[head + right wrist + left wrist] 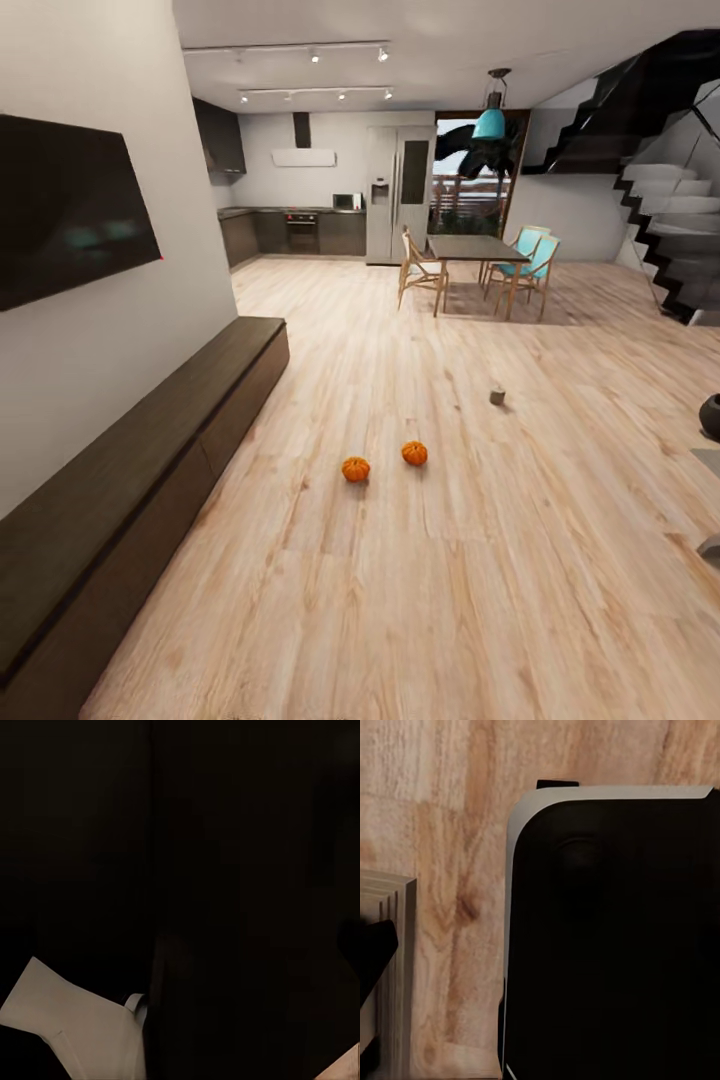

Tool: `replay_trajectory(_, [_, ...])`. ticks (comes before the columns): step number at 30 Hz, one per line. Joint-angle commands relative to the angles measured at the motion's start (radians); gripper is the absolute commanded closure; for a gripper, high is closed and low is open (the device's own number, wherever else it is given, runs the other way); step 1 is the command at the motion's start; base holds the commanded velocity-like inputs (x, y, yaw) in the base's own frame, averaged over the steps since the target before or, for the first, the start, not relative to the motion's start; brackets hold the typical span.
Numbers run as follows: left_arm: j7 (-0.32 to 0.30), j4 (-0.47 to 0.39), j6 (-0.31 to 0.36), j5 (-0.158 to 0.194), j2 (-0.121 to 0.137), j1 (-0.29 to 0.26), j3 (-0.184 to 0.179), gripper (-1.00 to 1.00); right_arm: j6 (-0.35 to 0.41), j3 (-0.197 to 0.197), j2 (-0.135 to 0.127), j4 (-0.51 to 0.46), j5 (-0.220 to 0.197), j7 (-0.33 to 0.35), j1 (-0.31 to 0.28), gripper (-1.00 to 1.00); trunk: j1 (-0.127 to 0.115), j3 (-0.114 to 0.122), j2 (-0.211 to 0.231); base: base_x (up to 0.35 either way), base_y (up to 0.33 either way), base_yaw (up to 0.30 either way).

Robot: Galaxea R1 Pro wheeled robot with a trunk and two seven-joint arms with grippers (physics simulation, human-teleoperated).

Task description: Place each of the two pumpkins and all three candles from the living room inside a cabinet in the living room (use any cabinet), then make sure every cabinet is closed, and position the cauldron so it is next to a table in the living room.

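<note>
Ahead, pumpkins [385, 461]: on the floor, right of the cabinet [150, 480].
Nearer arm: cannot tell.
Grippers: spread or pressed together, cannot tell.

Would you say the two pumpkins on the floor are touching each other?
Apart. The head view shows bare wood floor between the left pumpkin and the right pumpkin.

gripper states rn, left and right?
Left: cannot be told; its wrist view shows plank floor and dark robot body.
Right: cannot be told; its wrist view is nearly all dark.
</note>
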Motion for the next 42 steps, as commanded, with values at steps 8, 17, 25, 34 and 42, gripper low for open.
replay_trajectory(8, [0.0,0.0,0.001,0.0,0.0,0.0,0.001,-1.0,0.0,0.0,0.0,0.0,0.0,-0.001,0.0,-1.0,0.0,-0.004,0.0,-0.008,0.071,0.255])
replay_trajectory(17, [0.0,0.0,0.0,-0.001,0.0,0.0,0.0,-1.0,0.0,0.0,0.0,0.0,0.0,-0.001,0.0,-1.0,0.0,-0.005,0.0,0.045,0.058,0.034])
replay_trajectory(25, [0.0,0.0,0.001,-0.002,-0.001,0.0,-0.001,-1.0,0.0,0.0,0.0,0.0,0.0,-0.001,0.0,-1.0,0.0,-0.007,0.0,0.128,0.04,0.127])
replay_trajectory(34, [0.0,0.0,0.0,-0.002,-0.003,0.0,-0.002,-1.0,-0.001,0.001,0.0,0.0,0.0,-0.001,0.0,-1.0,0.0,-0.013,0.0,0.078,-0.003,0.232])
replay_trajectory(42, [0.0,0.0,0.0,-0.002,-0.003,0.0,-0.003,-1.0,0.0,0.001,0.0,0.0,0.0,-0.001,0.0,-1.0,0.0,-0.014,0.0,0.002,0.0,0.053])
